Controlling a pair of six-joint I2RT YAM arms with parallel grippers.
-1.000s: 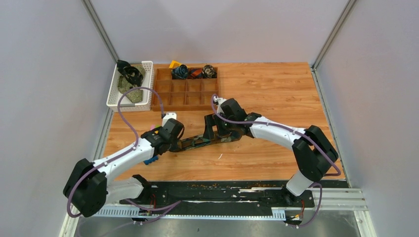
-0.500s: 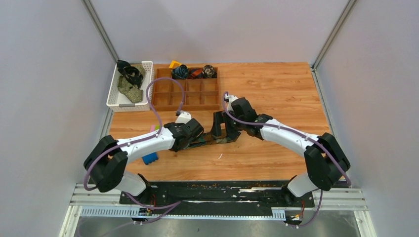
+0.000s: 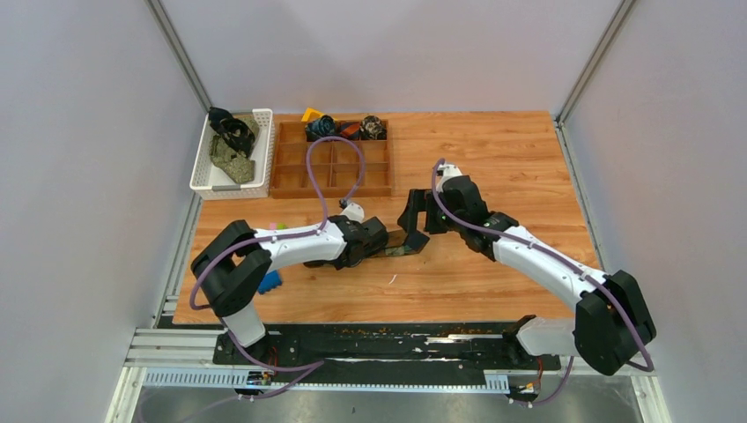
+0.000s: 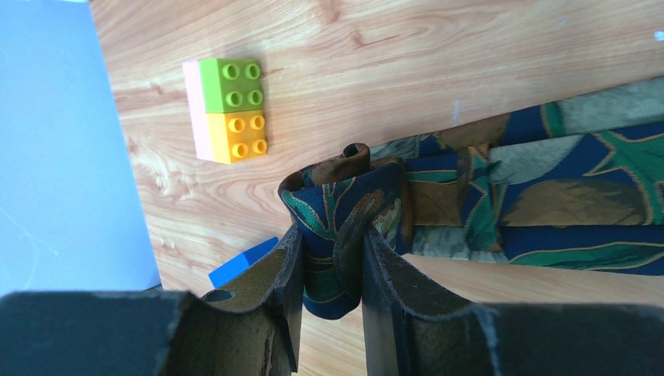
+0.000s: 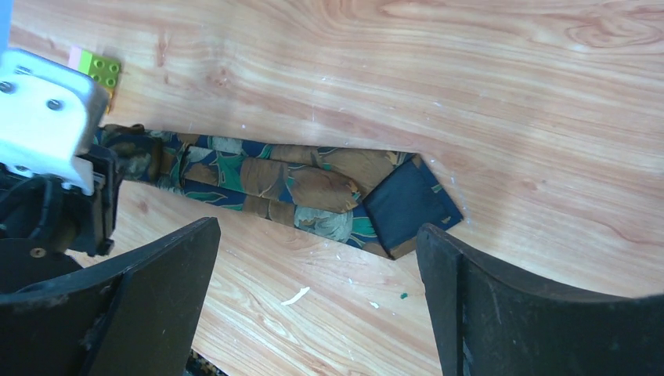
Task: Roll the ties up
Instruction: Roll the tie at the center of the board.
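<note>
Just now the left tool [image 4: 332, 244] has travelled rightward along the patterned tie [image 5: 291, 185], which lies mid-counter [image 3: 493, 159]. It is clamped narrowly on the roll [image 4: 344, 196] it has built. The flat stretch is about as long as a second ago, so rolling looks still early, with a long flat stretch as well as the wide end left to wind in. The right tool [image 5: 315, 235] has drawn back to the right and hangs over that wide end with its jaws spread wide, holding nothing. By count, from the left: one white basket [image 3: 227, 190] with at least two loose ties [image 3: 231, 145]; one blue block [image 4: 243, 262] and one green-orange block stack [image 4: 232, 110]; one wooden tray [image 3: 331, 176] with three finished rolls [image 3: 350, 129] in its back row; and the one tie being rolled.
</note>
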